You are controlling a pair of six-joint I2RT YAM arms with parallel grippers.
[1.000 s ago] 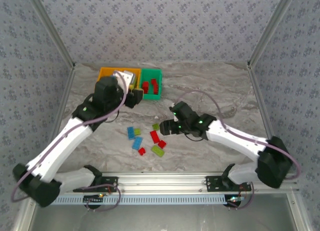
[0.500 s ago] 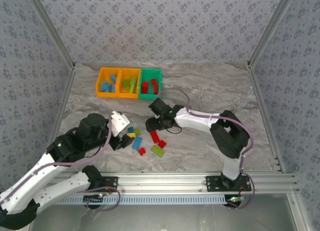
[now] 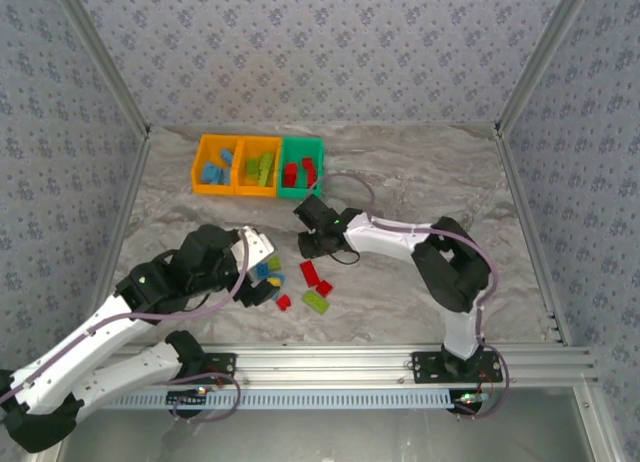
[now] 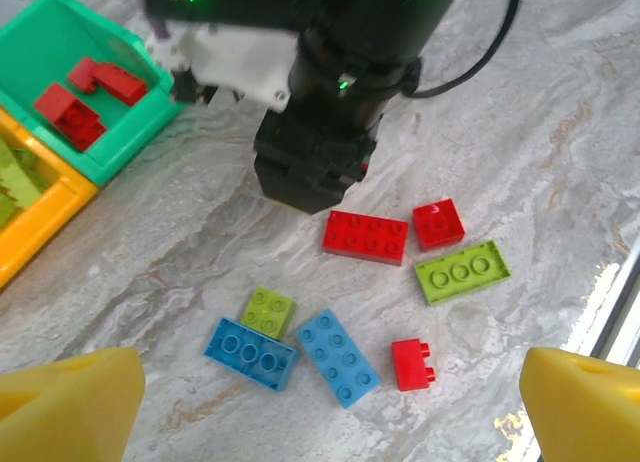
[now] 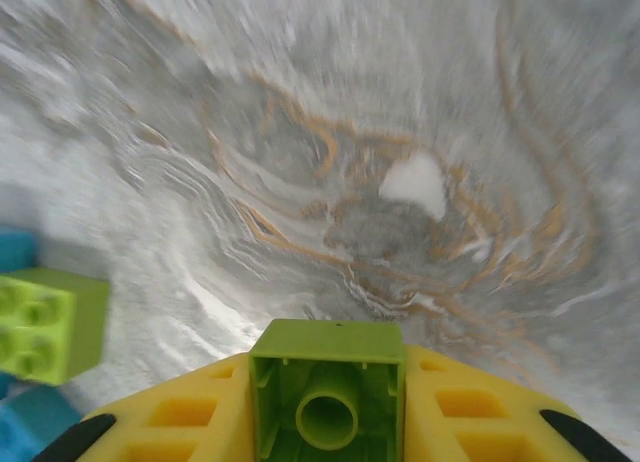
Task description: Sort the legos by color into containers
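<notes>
Loose legos lie under my open left gripper [image 4: 325, 412]: two blue bricks [image 4: 337, 357], a lime square [image 4: 267, 310], a small red one [image 4: 412, 364], a flat lime plate [image 4: 461, 272] and two more red bricks [image 4: 366, 235]. Its yellow fingertips [image 4: 65, 402] stand wide apart above the table with nothing between them. My right gripper [image 5: 327, 382] is shut on a lime green brick [image 5: 327, 367], hollow underside facing the camera. From above, the right gripper [image 3: 312, 244] hovers just beyond the pile and the left gripper [image 3: 262, 277] sits over its near-left side. The joined containers [image 3: 258, 187] stand at the back left.
The green bin [image 4: 125, 147] holds red bricks; the orange bins [image 3: 215, 189] hold blue and lime ones. The right arm's black wrist [image 4: 320, 132] hangs close over the far side of the pile. Another lime brick [image 5: 45, 322] lies left of the right gripper. A metal rail [image 3: 330, 362] bounds the near edge.
My left arm has swung back from the bins and now hangs open over the loose pile. My right gripper moved left, and the lime brick beside it is now in its grip.
</notes>
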